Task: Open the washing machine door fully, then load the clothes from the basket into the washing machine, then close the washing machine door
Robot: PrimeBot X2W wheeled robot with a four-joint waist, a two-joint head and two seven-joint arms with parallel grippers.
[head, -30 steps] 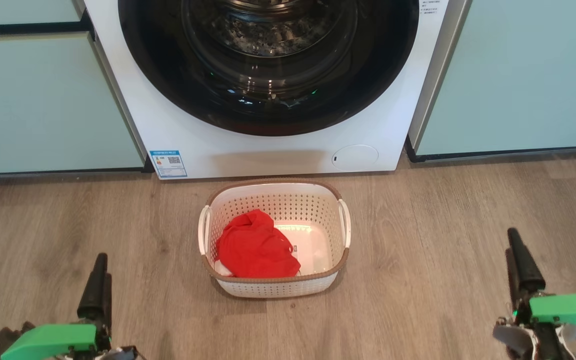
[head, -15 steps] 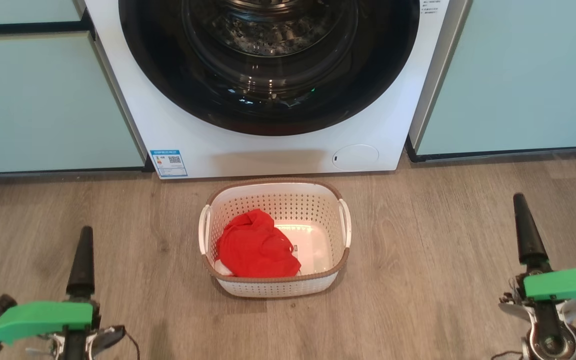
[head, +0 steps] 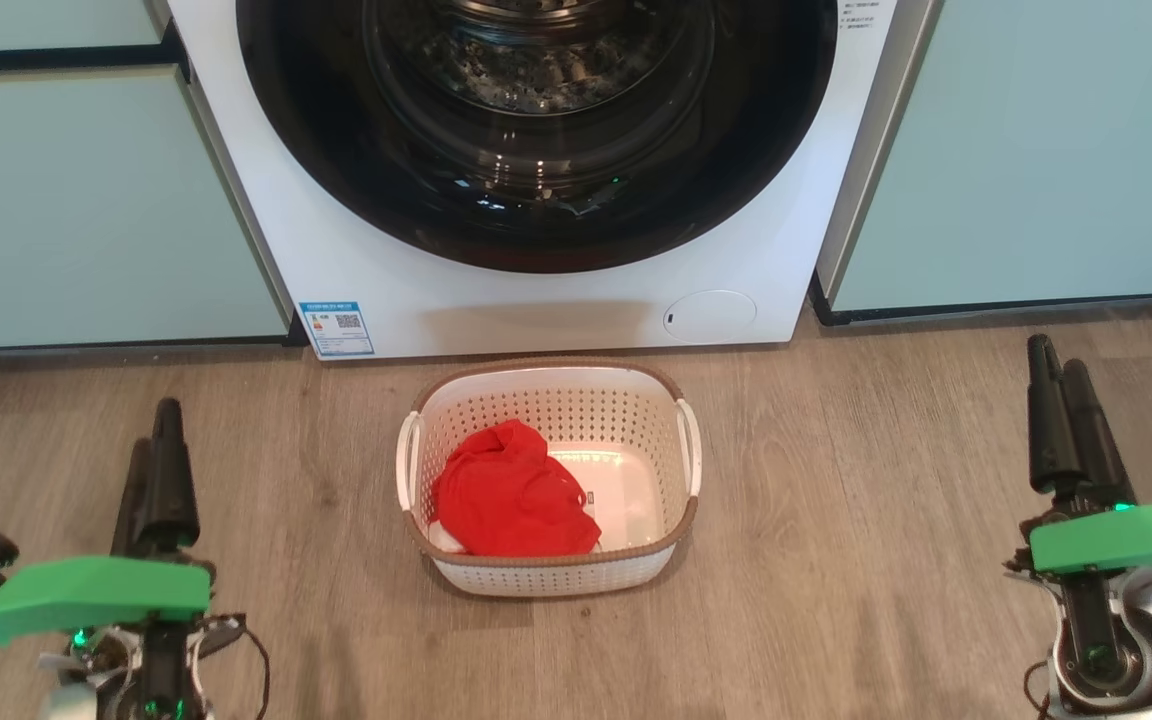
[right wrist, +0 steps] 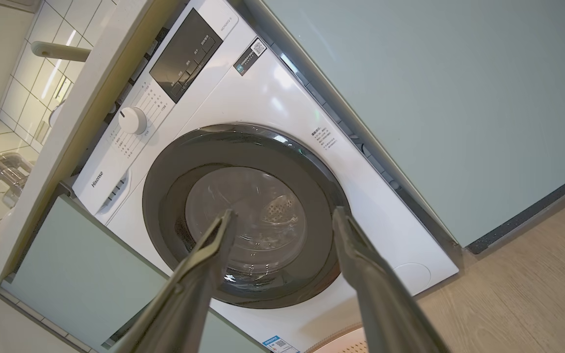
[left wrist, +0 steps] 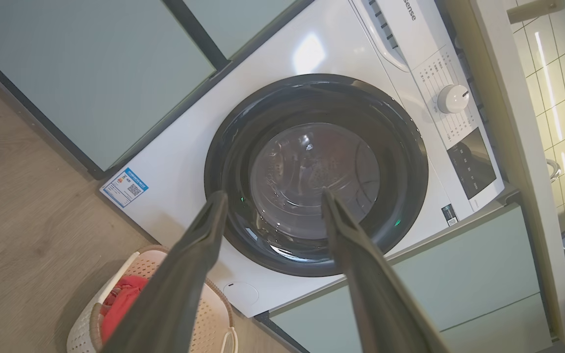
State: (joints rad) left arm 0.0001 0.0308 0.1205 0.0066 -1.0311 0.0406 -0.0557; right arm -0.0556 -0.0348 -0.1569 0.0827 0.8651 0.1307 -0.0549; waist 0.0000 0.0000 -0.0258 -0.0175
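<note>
On the wood floor (head: 836, 500), centre, just near of the washing machine (head: 536, 320): the basket (head: 548, 410), upright, with the clothes (head: 506, 495) heaped in its left half.

- Washing machine door (head: 536, 245): shut, flush against the white front.
- Blue sticker (head: 336, 328): low left. Round flap (head: 709, 314): low right.
- Pale green cabinets (head: 86, 200): on both sides.
- Left gripper (head: 156, 425): near left, well apart from the basket, fingers spread wide, holding nothing.
- Right gripper (head: 1056, 352): near right, fingers likewise spread, empty.
</note>
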